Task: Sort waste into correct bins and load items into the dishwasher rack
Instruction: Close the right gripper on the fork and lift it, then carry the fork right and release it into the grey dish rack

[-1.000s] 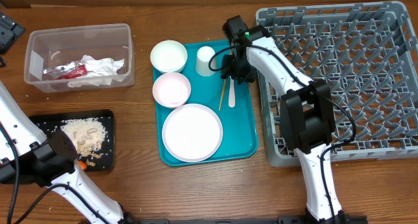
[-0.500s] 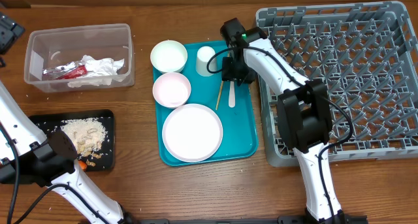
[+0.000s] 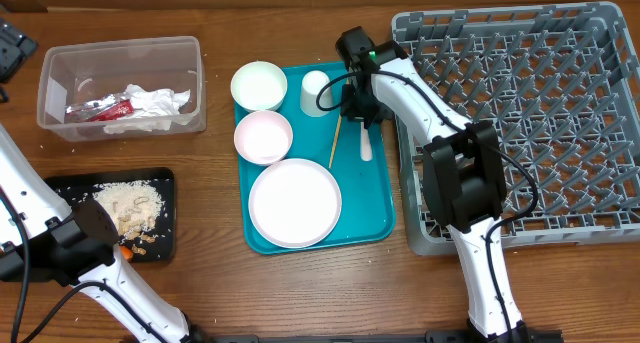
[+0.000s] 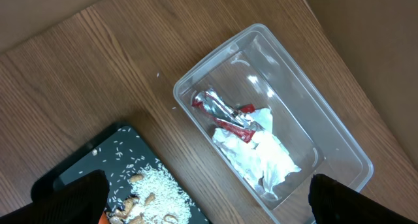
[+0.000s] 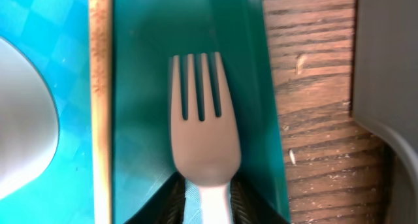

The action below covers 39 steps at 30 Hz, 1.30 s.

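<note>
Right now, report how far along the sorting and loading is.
Done: napkin and red wrapper in the clear tub; crumbs in the black tray, carrot at its edge. In hand: the right gripper grips the fork on the teal tray. Left: plate, two bowls, cup and chopstick lie there; the rack holds nothing.

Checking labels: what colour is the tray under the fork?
Teal tray, faintly checkered; the right wrist view shows it best.

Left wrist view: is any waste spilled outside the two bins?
Yes, slightly. A couple of pale specks lie on the bare table beside the clear tub, outside it and the black tray. The napkin and red wrapper sit inside the tub.
</note>
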Available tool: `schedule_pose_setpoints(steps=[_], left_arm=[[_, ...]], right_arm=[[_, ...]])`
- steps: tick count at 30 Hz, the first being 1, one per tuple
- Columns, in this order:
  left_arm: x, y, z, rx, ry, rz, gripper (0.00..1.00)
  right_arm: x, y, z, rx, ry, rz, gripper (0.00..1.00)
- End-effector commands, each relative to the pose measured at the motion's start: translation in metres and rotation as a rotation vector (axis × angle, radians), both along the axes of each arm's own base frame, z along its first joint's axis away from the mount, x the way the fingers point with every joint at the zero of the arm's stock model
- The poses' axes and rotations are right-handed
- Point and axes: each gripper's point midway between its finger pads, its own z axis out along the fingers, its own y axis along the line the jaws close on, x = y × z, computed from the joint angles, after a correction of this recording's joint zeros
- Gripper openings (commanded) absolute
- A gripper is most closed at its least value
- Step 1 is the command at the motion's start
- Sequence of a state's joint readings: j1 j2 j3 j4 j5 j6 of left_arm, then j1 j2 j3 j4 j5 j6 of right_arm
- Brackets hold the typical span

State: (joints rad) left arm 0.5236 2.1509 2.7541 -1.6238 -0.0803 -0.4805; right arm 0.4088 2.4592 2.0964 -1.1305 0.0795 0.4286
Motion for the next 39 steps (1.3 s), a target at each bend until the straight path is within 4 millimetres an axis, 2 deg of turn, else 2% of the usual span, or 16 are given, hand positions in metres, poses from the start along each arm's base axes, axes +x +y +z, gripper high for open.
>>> schedule_pose_setpoints(steps=[1, 3, 6, 11, 15, 20, 23, 25, 26, 27, 29, 30, 33, 37, 39], left_arm=[[0.001, 0.002, -0.002, -0.002, 0.002, 0.016, 1.0], [0.001, 0.002, -0.002, -0.002, 0.002, 0.016, 1.0], [0.001, 0.002, -0.002, -0.002, 0.002, 0.016, 1.0], [0.001, 0.002, -0.002, -0.002, 0.002, 0.016, 1.0], [0.001, 0.002, -0.002, -0.002, 0.002, 0.015, 1.0], [0.001, 0.002, -0.002, -0.002, 0.002, 0.016, 1.0], [0.001, 0.002, -0.002, -0.002, 0.002, 0.015, 1.0], [0.001, 0.002, -0.002, -0.002, 0.002, 0.016, 1.0], [0.001, 0.002, -0.002, -0.002, 0.002, 0.016, 1.0], [0.001, 0.001, -0.002, -0.002, 0.002, 0.014, 1.0], [0.001, 0.001, -0.002, -0.002, 0.002, 0.014, 1.0], [0.001, 0.001, -0.002, -0.002, 0.002, 0.014, 1.0], [0.001, 0.001, -0.002, -0.002, 0.002, 0.014, 1.0], [0.001, 0.001, -0.002, -0.001, 0.002, 0.014, 1.0], [0.001, 0.001, -0.002, -0.001, 0.002, 0.014, 1.0]], right_arm=[[-0.012, -0.009, -0.042, -0.031, 0.088, -0.011, 0.22], [-0.014, -0.005, -0.042, -0.008, 0.1, -0.009, 0.18], [-0.018, -0.003, -0.041, 0.013, 0.12, -0.008, 0.04], [-0.024, -0.005, -0.03, 0.005, 0.15, -0.009, 0.04], [-0.02, -0.003, -0.005, 0.014, 0.128, -0.009, 0.04], [-0.009, 0.003, 0.042, 0.057, 0.055, -0.005, 0.04], [0.001, 0.002, 0.08, 0.085, -0.012, -0.011, 0.04], [0.013, -0.01, 0.123, 0.113, -0.088, -0.03, 0.04], [0.02, -0.022, 0.155, 0.137, -0.148, -0.019, 0.04], [0.024, -0.03, 0.173, 0.152, -0.183, -0.002, 0.04], [0.029, -0.054, 0.202, 0.153, -0.236, 0.018, 0.04], [0.03, -0.067, 0.209, 0.144, -0.248, 0.023, 0.04], [0.03, -0.085, 0.206, 0.138, -0.23, 0.098, 0.04], [0.03, -0.088, 0.193, 0.115, -0.206, 0.182, 0.04], [0.03, -0.088, 0.18, 0.109, -0.18, 0.195, 0.04]])
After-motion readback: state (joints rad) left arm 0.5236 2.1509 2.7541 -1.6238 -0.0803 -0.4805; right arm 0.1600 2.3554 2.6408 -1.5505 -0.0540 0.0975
